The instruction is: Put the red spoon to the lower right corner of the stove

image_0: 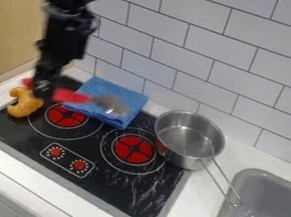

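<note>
Gripper (pixel 43 87): hanging down over the far left part of the stove (pixel 124 191), clenching the red handle
Red spoon (pixel 72 96): extending rightward from the grasp, crossing in front of the blue cloth (pixel 116 119) with its grey bowl; contact with the cloth being hard to tell through the blur
Blue cloth: lying folded over the stove's far edge
Orange curved toy (pixel 24 104): resting at the stove's left edge, just beside and below the grasp
Metal pot (pixel 188 136): standing upright at the stove's far right corner, pointing its handle toward the near right
Stove: showing two red burners and, nearer, two red knobs
Grey sink (pixel 262 211): sitting in the surface (pixel 196 208), right of the stove
</note>
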